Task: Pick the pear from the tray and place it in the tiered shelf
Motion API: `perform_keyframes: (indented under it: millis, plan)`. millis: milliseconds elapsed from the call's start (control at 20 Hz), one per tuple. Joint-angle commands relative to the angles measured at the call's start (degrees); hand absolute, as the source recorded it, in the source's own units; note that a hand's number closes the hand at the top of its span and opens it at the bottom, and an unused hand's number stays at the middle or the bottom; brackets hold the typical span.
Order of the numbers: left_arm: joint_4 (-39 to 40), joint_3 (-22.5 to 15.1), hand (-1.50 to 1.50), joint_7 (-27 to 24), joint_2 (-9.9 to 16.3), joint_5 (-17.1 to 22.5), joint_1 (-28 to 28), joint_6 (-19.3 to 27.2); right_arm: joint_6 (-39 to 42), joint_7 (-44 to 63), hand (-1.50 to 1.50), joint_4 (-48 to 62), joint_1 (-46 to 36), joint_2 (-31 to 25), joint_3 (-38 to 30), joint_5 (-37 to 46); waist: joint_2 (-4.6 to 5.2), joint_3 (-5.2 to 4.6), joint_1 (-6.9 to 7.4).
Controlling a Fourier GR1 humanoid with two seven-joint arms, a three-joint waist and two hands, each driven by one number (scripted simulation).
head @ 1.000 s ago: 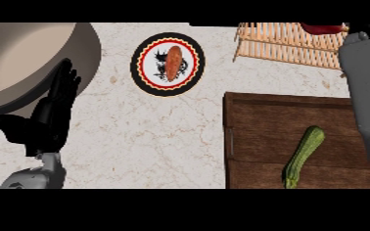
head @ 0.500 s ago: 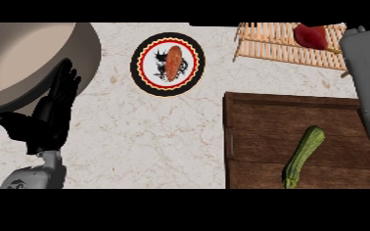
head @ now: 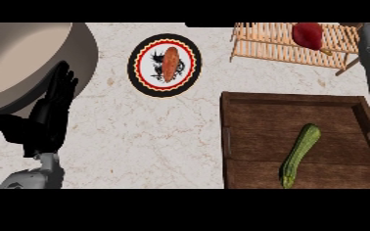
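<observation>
A: Compared with the earlier pictures, the pear (head: 309, 35) is now seen uncovered on the tiered shelf (head: 278, 44); a second ago it was partly seen at the view's top edge, and half a second ago only partly shown. The grey arm that stood over the shelf's right end is now reduced to a sliver at the view's right edge.

B: Where is the pear placed relative to the shelf?

A: It is seen on the slats, toward the shelf's right end, tilted, with its stalk pointing down and right. No hand is seen on it. Whether it is fully settled cannot be told from this view.

B: And the tray (head: 245, 127)?

A: It lies just below the shelf. Only a green zucchini (head: 300, 155) is seen in it, so the picking step is judged done and the placing step is judged at its close.

B: What is to be said of the hands?

A: The right hand is not shown at all, so its state is not known. The left hand (head: 51, 110) is held far left of the shelf, fingers straight and apart, upright, resting by the rim of a large bowl (head: 43, 58). Nothing is held in it.

B: What is called for next?

A: Little, it is judged: the right arm is to be drawn clear without the shelf being knocked. A patterned plate (head: 165, 64) left of the shelf is not involved.
</observation>
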Motion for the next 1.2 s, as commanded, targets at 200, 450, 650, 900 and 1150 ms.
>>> perform_keyframes:
  millis: [200,450,650,900,1150]
  plan:
    - [-3.5,1.2,0.00,0.6,1.2,1.1,2.7,-1.7,1.3,6.7,-1.50,-9.0,7.3,-7.0,-4.0,-4.4,-0.37,0.00,-0.84]
    - [-3.7,3.0,0.00,3.2,2.0,1.0,2.2,-0.5,8.7,11.7,-1.50,-21.0,17.8,-11.0,-6.5,-8.7,-0.80,-0.01,-2.48]
    - [-3.9,2.3,0.00,1.8,1.1,-0.2,2.9,0.0,16.1,16.3,-1.50,-31.1,25.3,-13.9,-9.0,-13.8,-0.60,-0.02,-1.92]
    - [-2.4,3.2,0.00,3.6,1.5,1.8,0.3,-1.7,24.5,17.9,-1.50,-39.7,33.7,-17.0,-15.2,-22.7,-0.40,-0.02,-1.77]
    - [-3.8,0.7,0.00,1.0,-1.4,-1.2,3.1,-0.3,26.6,16.1,-1.50,-42.8,40.2,-17.6,-19.0,-27.6,-0.15,-0.01,-0.74]
